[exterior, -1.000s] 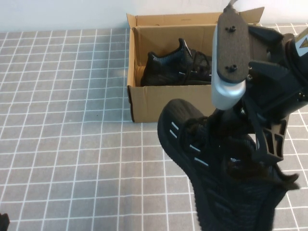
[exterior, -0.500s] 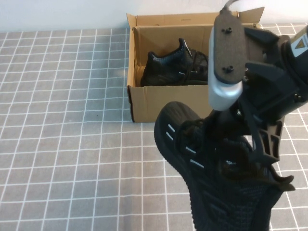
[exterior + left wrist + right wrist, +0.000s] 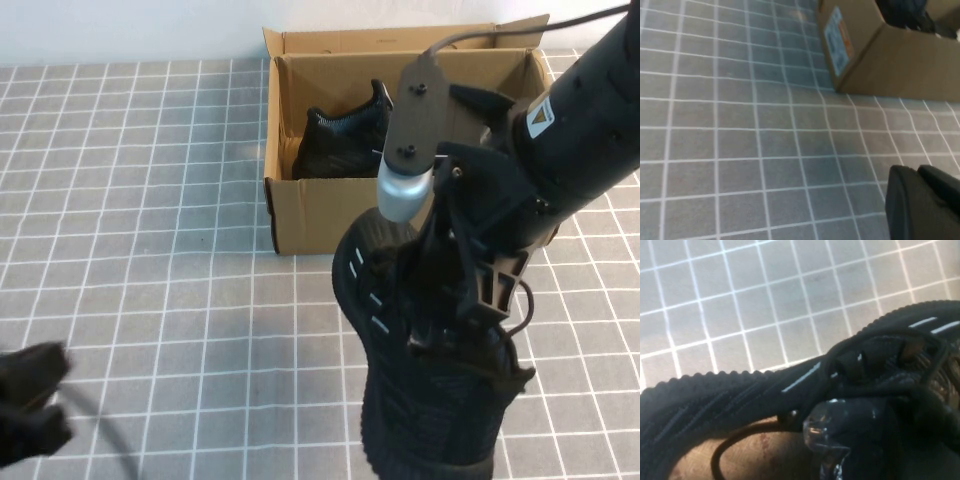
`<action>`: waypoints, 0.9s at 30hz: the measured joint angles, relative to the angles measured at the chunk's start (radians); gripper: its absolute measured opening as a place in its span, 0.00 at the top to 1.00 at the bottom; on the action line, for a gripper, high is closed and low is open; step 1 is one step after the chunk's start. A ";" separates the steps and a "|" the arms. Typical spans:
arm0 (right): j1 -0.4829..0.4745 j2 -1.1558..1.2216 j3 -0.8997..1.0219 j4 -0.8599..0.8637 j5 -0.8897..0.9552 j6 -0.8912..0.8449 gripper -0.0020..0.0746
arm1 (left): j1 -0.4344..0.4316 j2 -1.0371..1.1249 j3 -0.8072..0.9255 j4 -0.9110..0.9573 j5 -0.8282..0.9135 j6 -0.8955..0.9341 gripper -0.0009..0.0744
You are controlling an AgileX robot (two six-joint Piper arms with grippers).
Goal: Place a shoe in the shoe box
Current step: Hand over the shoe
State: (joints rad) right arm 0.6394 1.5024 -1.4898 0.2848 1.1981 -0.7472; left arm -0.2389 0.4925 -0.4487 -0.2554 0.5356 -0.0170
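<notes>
The shoe [image 3: 430, 420], a black mesh sneaker with short white dashes on its side, hangs above the tiles just in front of the shoe box [image 3: 310, 215]. Its toe points at the box's front wall. My right gripper [image 3: 462, 318] is shut on the shoe around the laces and collar. In the right wrist view the shoe [image 3: 715, 390] spans the lower half of the picture. The brown cardboard box stands open at the back, its side also in the left wrist view [image 3: 890, 60]. My left gripper [image 3: 30, 405] is well above the table at the near left, shut and holding nothing [image 3: 922, 200].
A second black sneaker [image 3: 345, 140] lies inside the box against its left side. A blue and orange label [image 3: 835, 35] is on the box's left end wall. Grey tiled cloth [image 3: 140, 200] covers the table left of the box.
My right arm has swung the shoe left and turned it more lengthwise, toe nearer the box front. My left gripper has come into the high view at the near left corner.
</notes>
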 joint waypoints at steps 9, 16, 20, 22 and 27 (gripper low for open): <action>0.000 0.000 0.000 -0.076 -0.025 0.000 0.95 | -0.037 0.440 -0.303 -0.360 0.200 0.611 0.99; 0.000 0.000 0.000 -0.103 -0.058 0.000 0.95 | -0.038 0.701 -0.507 -0.526 0.376 0.943 0.99; 0.000 0.000 0.000 -0.110 -0.061 0.000 0.95 | -0.038 0.814 -0.602 -0.598 0.490 1.120 0.99; 0.000 0.000 0.000 -0.110 -0.061 -0.020 0.95 | -0.038 0.869 -0.653 -0.638 0.576 1.230 0.99; 0.000 0.000 0.000 -0.076 -0.049 -0.160 0.95 | -0.038 0.970 -0.783 -0.683 0.663 1.343 0.99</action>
State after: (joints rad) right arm 0.6394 1.5024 -1.4898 0.2089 1.1492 -0.9070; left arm -0.2773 1.4627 -1.2317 -0.9383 1.1981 1.3256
